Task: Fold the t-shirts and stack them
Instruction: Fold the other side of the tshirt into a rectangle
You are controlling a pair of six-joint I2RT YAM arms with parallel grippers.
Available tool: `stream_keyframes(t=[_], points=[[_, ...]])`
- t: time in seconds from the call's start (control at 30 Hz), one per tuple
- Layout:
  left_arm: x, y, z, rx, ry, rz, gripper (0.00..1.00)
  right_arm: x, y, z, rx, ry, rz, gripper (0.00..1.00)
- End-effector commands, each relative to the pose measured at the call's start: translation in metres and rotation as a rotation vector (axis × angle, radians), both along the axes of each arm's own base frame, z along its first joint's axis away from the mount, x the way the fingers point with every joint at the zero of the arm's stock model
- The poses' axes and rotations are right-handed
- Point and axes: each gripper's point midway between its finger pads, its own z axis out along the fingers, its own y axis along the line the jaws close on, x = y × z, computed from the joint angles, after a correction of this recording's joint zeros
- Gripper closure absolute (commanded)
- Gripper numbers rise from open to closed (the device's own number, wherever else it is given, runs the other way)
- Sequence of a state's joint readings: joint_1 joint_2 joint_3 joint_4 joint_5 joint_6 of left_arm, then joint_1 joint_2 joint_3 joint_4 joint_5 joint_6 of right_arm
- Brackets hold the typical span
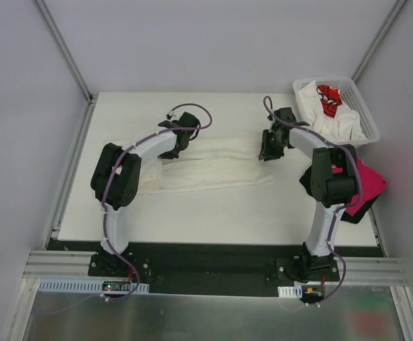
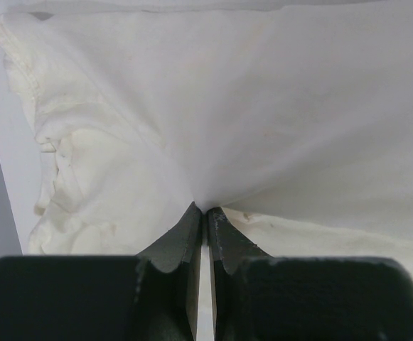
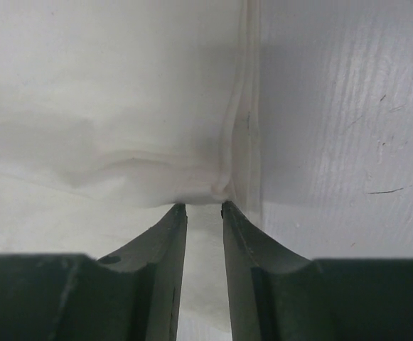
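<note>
White flat desk [image 1: 213, 213] here, boxed in by pale grey walls [image 1: 206, 42] with thin metal strips [image 1: 60, 46] running up the corners. Across the middle of the desk lies the cream-white cotton t-shirt [image 1: 213, 174], folded into a long band, its left end bunched and wrinkled, its right end a straight hem.

The left arm [image 1: 117, 177] curls over the band's far left part, and the left jaws are pinched tight on the cloth, which rises to a peak right at their tips. The right arm [image 1: 330, 177] reaches to the band's right end; the right jaws stand a narrow slit apart, not yet closed on the hem, the fabric puckered at the tips and bare desk just to the right.

Back right corner: a white plastic lattice basket [image 1: 362, 106], holding a white shirt with red print [image 1: 328, 99] on crumpled cream shirts [image 1: 334, 121]. A magenta-pink shirt [image 1: 369, 177] sits at the desk's right edge, half hidden behind the right arm.
</note>
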State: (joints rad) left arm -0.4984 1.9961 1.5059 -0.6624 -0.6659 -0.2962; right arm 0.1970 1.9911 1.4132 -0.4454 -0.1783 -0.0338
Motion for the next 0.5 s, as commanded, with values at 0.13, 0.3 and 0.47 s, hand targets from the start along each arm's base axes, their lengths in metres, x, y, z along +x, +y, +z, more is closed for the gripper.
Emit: stream_keyframes(t=[0.13,0.3,0.47], points=[[-0.004,0.0,0.018,-0.001,-0.035,0.002,0.96,0.023,-0.006,0.01,-0.006,-0.054,-0.027,0.69],[-0.004,0.0,0.015,0.004,-0.025,-0.001,0.96,0.029,-0.001,0.008,0.017,-0.05,-0.022,0.68],[-0.005,0.0,0.013,0.007,-0.022,0.002,0.96,0.027,-0.001,0.005,0.019,-0.045,-0.023,0.84]])
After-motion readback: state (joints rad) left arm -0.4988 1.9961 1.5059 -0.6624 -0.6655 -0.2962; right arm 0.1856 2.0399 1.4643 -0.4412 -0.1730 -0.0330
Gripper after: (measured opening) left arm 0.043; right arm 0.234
